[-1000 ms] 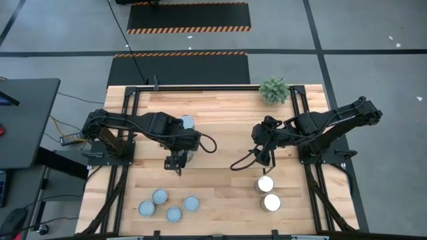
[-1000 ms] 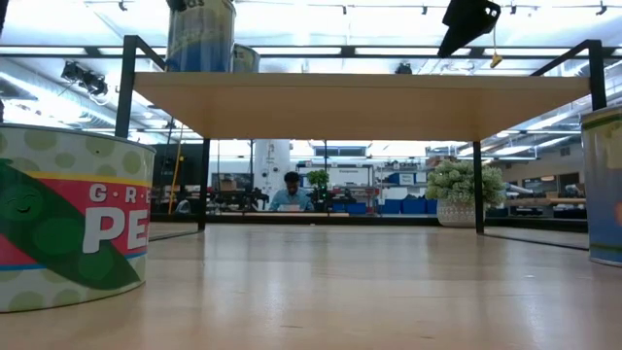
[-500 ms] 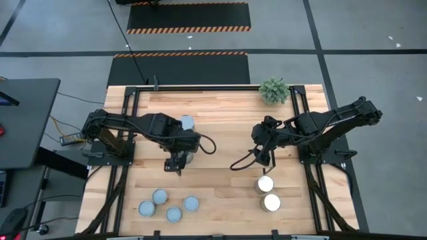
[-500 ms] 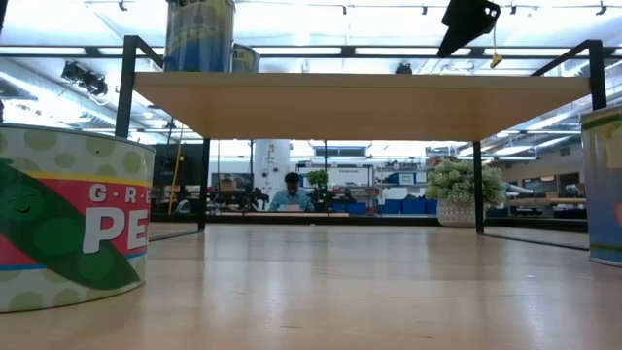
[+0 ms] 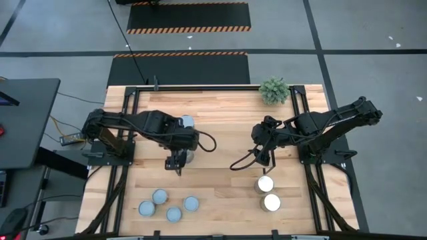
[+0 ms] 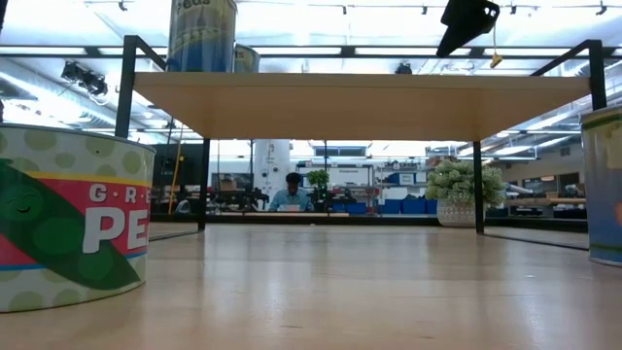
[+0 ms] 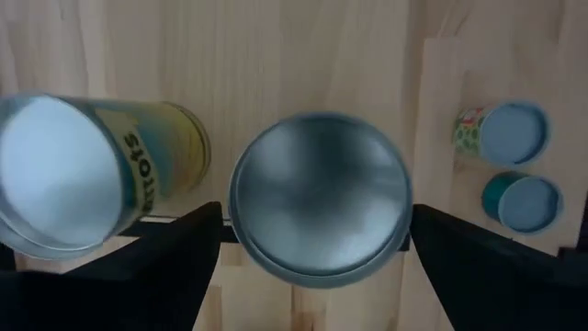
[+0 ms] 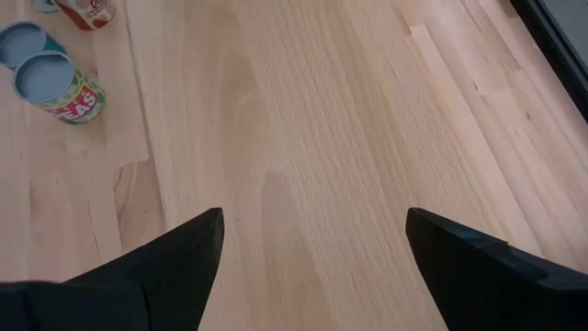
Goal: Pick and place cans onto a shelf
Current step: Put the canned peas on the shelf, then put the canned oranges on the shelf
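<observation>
Beneath both arms, the low light-wood shelf (image 6: 350,107) with thin black rod frames at its ends. Above its board, toward one end, the left pincer (image 7: 317,221), pointing straight down and open over a small metal can with a blue-grey top (image 7: 319,198), a dark finger to each side. Directly under that pincer, then, the task's thing, standing on the board (base hidden behind the shelf's front edge in the low view). Just beside the pincer, a wider can with a bright white top and yellow label (image 7: 78,175), standing on the same board. Farther off, past the shelf edge and down on the tabletop, two blue-lidded cans (image 7: 503,133). Well apart, the right pincer (image 8: 312,230), fingers spread wide over bare wood, gripping nothing, waiting.

Judged as the rise away after the set-down. To do it well: leave the can upright on the board, keep the fingers parted, mind the neighbouring wider can, then rise straight up before swinging away.

Against the views of a second ago: left pincer slightly higher. In the low view, lettering now showing at the upper end of what is likely the released can, uncovered as the fingers rise. Right arm as before.
</observation>
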Controlling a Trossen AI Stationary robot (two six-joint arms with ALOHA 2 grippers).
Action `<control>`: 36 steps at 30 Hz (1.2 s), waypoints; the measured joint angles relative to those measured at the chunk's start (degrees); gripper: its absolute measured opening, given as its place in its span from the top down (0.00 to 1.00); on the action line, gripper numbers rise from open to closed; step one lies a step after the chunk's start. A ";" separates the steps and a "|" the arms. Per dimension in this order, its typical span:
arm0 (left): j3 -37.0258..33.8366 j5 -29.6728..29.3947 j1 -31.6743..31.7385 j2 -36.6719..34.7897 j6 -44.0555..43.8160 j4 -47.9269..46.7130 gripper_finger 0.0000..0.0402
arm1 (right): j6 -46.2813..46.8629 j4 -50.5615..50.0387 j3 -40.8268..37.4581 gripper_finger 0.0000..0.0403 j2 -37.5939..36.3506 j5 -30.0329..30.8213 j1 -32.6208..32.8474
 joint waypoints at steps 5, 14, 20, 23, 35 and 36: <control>3.34 -0.22 0.02 0.00 0.31 -0.02 0.11 | -0.01 0.01 0.00 0.14 0.00 0.00 0.00; 5.56 6.09 -5.23 -0.02 -5.35 15.88 0.11 | -0.34 2.58 0.00 0.14 0.00 -1.76 1.83; 3.26 -1.56 -11.03 -0.03 -9.35 15.50 0.11 | -1.31 6.49 0.00 0.14 0.00 -0.18 8.60; 0.82 -6.74 -13.76 -0.01 -12.63 9.71 0.11 | 0.68 6.29 0.00 0.14 0.00 2.64 10.63; -3.27 -27.18 -20.33 0.02 -15.02 3.41 0.11 | 4.52 6.41 0.00 0.14 0.00 4.94 11.29; -3.27 -27.60 -20.30 0.02 -15.03 2.76 0.11 | 4.53 6.40 0.00 0.14 0.00 4.95 11.16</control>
